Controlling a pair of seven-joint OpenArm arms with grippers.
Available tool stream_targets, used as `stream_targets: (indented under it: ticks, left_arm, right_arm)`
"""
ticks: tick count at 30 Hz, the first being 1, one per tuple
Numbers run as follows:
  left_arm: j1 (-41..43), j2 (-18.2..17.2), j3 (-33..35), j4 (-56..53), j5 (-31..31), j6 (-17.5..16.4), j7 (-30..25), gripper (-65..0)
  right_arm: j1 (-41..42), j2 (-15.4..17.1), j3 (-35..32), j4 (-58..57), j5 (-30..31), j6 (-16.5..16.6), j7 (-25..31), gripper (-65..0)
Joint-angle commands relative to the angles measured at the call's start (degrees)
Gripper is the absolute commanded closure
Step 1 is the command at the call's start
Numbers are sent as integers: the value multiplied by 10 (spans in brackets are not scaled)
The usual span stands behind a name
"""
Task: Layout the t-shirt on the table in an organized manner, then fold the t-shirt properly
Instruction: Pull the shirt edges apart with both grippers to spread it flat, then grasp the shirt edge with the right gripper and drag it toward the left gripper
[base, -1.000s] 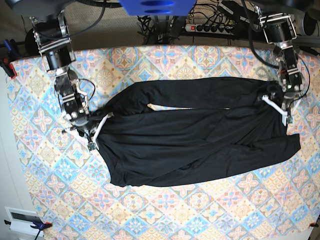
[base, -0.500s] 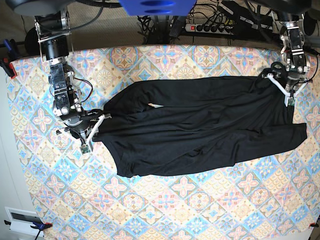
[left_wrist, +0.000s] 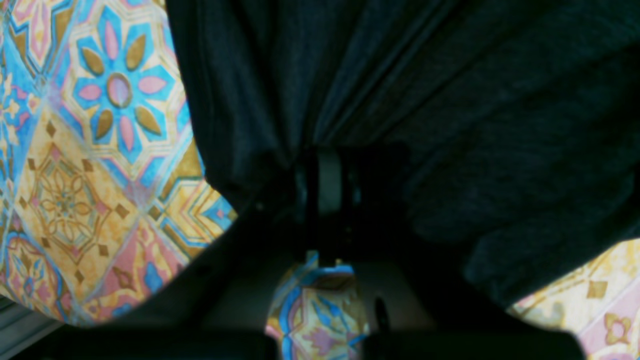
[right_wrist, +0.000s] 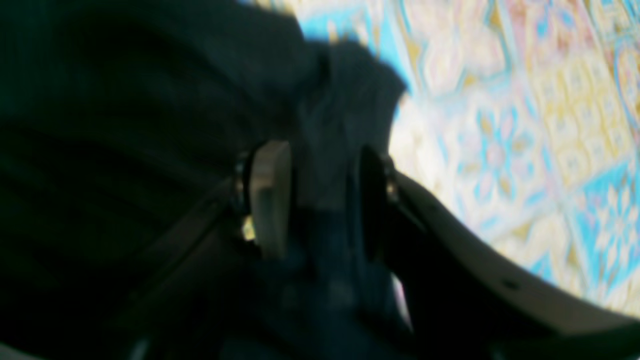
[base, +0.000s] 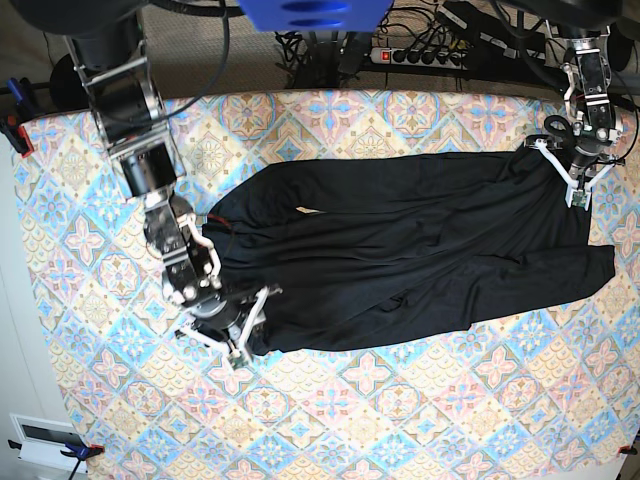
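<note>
Across the pastel diamond-and-flower patterned table, the large plain black fabric t-shirt lies spread lengthwise, creased in long folds. The left gripper, its arm reaching down from the far edge, is clenched on the shirt's far corner, cloth fanning away from its tips. The right gripper, forearm angled down toward the near hem, stands parted, with dark cloth between its fingers.
</note>
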Motion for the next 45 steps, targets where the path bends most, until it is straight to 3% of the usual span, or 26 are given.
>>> stream_targets:
  ticks: [1,8,23,30,32,36,41,45]
  left_arm:
    - [0,-5,0,5,-13,-8,6,0]
    - [16,-7,0,5,-90,-8,7,0]
    - [17,-4,1,5,-136,-8,7,0]
    - [15,-4,1,5,-136,-8,7,0]
    - [15,-4,1,5,-136,-8,6,0]
    - [15,-4,1,5,-136,-8,6,0]
    - [15,-4,0,5,-136,-8,6,0]
    - [11,-4,-1,5,-136,-8,2,0]
  right_arm:
    - [34,8,6,-11,-4,-8,20,-235]
    - [74,-42,7,-136,-4,-8,69,-320]
    - [74,-42,7,-270,-4,-7,188,-339]
    - [71,-43,9,-275,-4,-7,205,-339]
    - [71,-43,9,-275,-3,4,205,-339]
    - [70,-67,9,-275,-3,65,204,-338]
    - [65,-74,9,-276,-3,73,202,-332]
    - [62,-77,9,-276,-3,74,202,-236]
